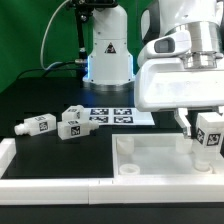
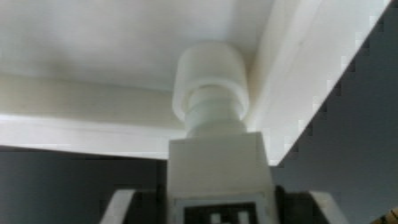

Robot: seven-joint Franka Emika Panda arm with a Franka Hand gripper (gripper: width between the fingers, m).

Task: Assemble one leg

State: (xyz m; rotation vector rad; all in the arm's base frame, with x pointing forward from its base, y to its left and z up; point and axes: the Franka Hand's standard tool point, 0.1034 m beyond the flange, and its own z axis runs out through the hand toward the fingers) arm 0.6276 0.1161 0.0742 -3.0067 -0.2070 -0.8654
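Gripper (image 1: pixel 203 130) is clamping the leg (image 1: pixel 210 138) between its two fingers, the jaws pressing on the blocky tagged body from either side, so the hand is closed around that part and nothing else. In the exterior view the leg is hanging upright directly under the hand, with a black-and-white tag facing the camera and its lower end reaching down toward the tabletop (image 1: pixel 160 160). It is sitting over the part of that white tray nearest the exterior view's right, close to the near rim. The wrist view is looking straight down the leg: the square body is filling the near part of the picture and the round stepped end is pointing away from the hand, into the angle where the white tray's raised wall (image 2: pixel 320 60) is meeting its flat floor. Whether the round end is touching the floor or hanging just above it cannot be told. Farther out, toward the exterior view's left, three loose legs are lying on the black table, well apart from the hand: one (image 1: pixel 35 126), a second (image 1: pixel 68 129) and a third (image 1: pixel 77 112) close behind it. The marker board (image 1: pixel 115 115) is lying just beyond them, in front of the robot base (image 1: pixel 108 55).
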